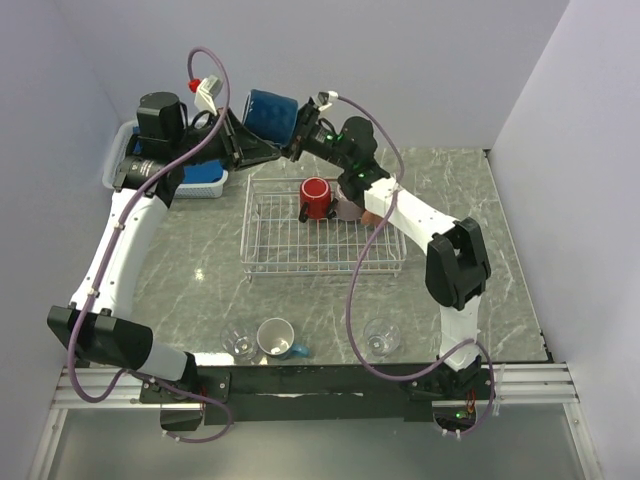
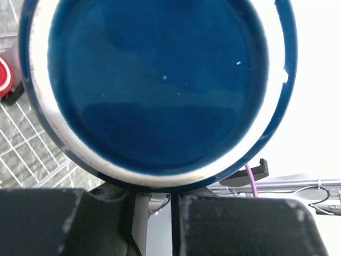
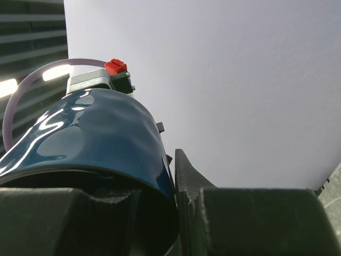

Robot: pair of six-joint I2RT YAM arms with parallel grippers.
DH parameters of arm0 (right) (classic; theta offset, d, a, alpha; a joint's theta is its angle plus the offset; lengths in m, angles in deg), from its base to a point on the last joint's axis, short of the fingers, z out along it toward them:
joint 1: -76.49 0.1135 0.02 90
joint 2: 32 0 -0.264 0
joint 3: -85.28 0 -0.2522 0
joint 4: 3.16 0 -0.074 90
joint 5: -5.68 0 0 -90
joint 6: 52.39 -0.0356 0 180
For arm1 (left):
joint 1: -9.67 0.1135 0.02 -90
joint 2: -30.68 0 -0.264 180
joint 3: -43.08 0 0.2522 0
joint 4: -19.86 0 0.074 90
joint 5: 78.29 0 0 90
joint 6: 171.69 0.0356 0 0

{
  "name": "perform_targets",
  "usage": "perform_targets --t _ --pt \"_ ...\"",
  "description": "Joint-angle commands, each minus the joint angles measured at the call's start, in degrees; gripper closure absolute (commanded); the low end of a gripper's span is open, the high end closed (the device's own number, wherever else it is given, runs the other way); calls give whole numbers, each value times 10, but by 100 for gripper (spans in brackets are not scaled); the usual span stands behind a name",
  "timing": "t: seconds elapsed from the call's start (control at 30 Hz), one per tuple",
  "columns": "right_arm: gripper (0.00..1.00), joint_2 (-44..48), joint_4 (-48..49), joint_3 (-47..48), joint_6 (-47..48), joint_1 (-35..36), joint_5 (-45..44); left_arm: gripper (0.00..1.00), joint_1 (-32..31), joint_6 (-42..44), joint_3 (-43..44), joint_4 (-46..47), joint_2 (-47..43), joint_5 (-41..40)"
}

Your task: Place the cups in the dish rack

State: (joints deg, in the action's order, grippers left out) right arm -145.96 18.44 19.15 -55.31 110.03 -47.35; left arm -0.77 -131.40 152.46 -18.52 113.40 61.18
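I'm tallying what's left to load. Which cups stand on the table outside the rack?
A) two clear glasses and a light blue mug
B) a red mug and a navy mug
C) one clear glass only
A: the clear glasses and the light blue mug stand at the near edge of the table; the red mug is in the dish rack, the navy mug up in the right gripper.

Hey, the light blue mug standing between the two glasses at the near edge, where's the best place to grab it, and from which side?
I'd pinch the far wall of the light blue mug at its rim, one tool finger inside and one outside, coming straight down. It stands upright, mouth open upward; its handle sticks out right, and a glass cup crowds its left.
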Motion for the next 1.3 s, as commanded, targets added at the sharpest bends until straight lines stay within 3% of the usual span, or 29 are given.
perform_targets --t 0.0,0.17,0.3,0.33,0.4,0.47,0.63,0.77,0.9,1.0,1.27 --pt "100 61 -1 -56 56 -1 50 99 22 109 61 27 -5 -103" --pt "97 98 -28 -110 78 -11 58 99 45 137 78 13 3 -105" --pt "55 116 -59 -125 98 -21 71 99 57 160 99 8 3 -96" --pt "49 119 -75 -127 104 -22 73 99 60 161 99 13 1 -90" --pt "47 126 -89 -129 119 -26 76 99 62 180 96 13 -7 -94" --pt "36 130 -97 -134 122 -29 76 99 63 189 89 12 -17 -93" --pt "33 149 -135 -147 143 -40 83 99 64 220 71 -15 -20 -99" --pt "32 201 -168 -185 179 -63 71 99 44 323 49 -89 -4 -148" --pt "30 298 -292 -193 258 -88 34 99 34 380 -26 -119 4 -212" --pt "29 375 -373 -201 319 -109 -12 99 2 414 -52 -126 20 -262" --pt "27 502 -445 -266 354 -157 -26 99 -87 451 -61 -105 84 -343"
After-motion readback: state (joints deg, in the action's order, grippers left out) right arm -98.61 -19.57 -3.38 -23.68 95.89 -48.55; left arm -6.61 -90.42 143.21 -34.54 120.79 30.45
